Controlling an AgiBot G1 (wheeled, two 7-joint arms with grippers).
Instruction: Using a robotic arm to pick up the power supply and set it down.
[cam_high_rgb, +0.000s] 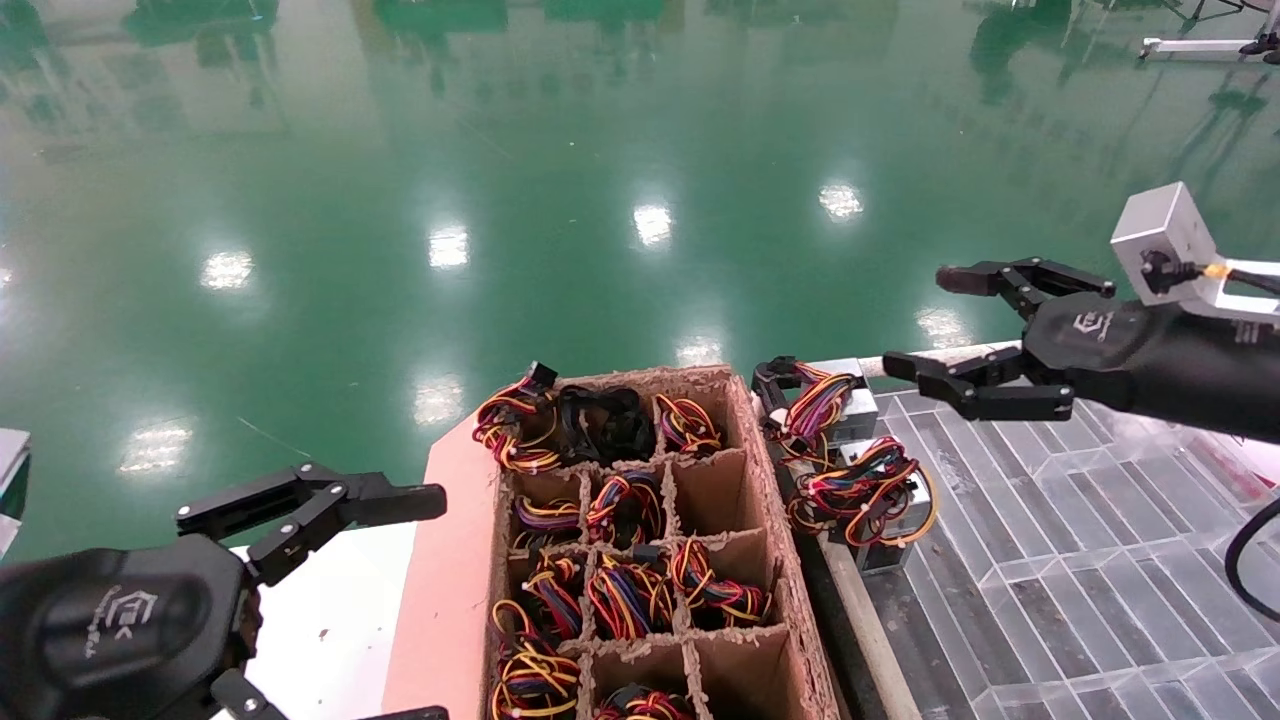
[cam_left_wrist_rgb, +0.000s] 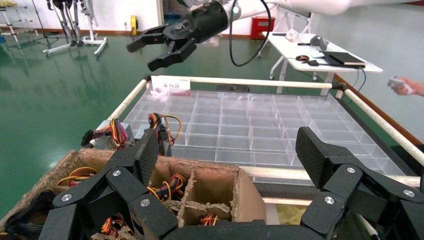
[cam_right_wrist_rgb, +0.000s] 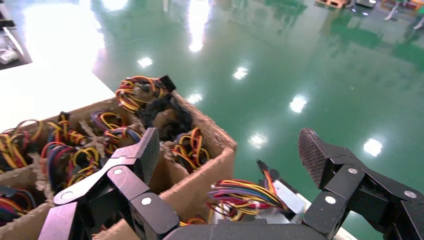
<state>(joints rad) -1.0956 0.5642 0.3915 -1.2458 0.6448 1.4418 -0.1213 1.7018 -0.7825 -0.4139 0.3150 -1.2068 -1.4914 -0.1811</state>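
Two power supplies lie side by side at the far-left corner of the clear tray (cam_high_rgb: 1050, 560). One power supply (cam_high_rgb: 840, 400) is farther off, and the other (cam_high_rgb: 875, 500) sits closer to me. Both are silver boxes under looped red, yellow and blue wires. The robotic arm, with a grey block (cam_high_rgb: 1165, 235) on its wrist, holds my right gripper (cam_high_rgb: 925, 322) open in the air, above and to the right of the farther supply. In the right wrist view that supply (cam_right_wrist_rgb: 292, 197) shows below the open right gripper (cam_right_wrist_rgb: 229, 150). My left gripper (cam_high_rgb: 430, 605) is parked open at the lower left.
A cardboard box (cam_high_rgb: 745, 400) with dividers, holding several more wired units, stands just left of the tray. The tray's clear compartments (cam_left_wrist_rgb: 240, 125) stretch away to the right. Glossy green floor (cam_high_rgb: 600, 150) lies beyond. A white table (cam_left_wrist_rgb: 320, 50) stands far off.
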